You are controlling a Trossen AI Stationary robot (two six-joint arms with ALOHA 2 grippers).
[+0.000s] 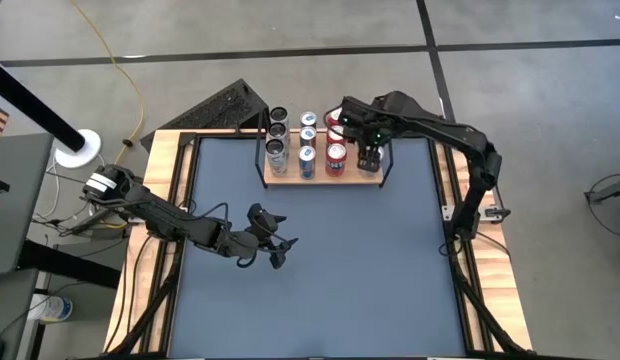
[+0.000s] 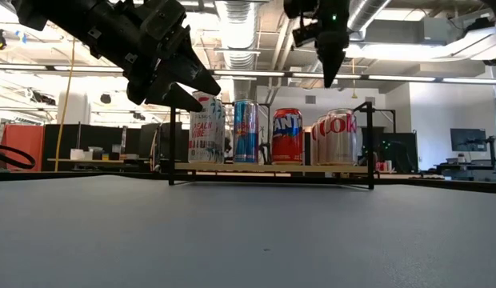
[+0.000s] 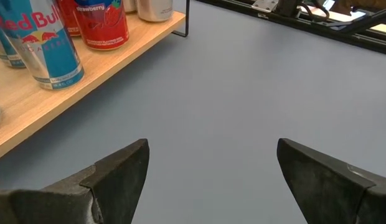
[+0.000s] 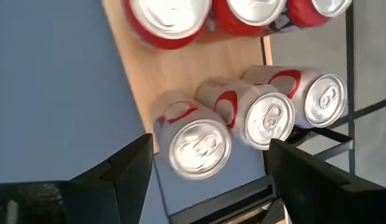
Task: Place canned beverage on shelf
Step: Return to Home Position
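Table: open mat in front of the shelf; only the left gripper, fingers spread, hangs over it. Shelf: four close files of cans; black end uprights bar side entry. Right gripper, spread, above silver cans, seemingly clear.

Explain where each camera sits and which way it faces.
High view: above the table, facing steeply down, tilted toward the shelf; both arms show, left gripper over bare table, right gripper over the shelf.
Low view: at tabletop height, facing level toward the shelf; both grippers hang in from above.
Left wrist view: on the left arm, facing across the table past its open fingers.
Right wrist view: on the right arm, facing down past its open fingers onto silver cans.
Shared: low and left wrist views both see the Red Bull can.
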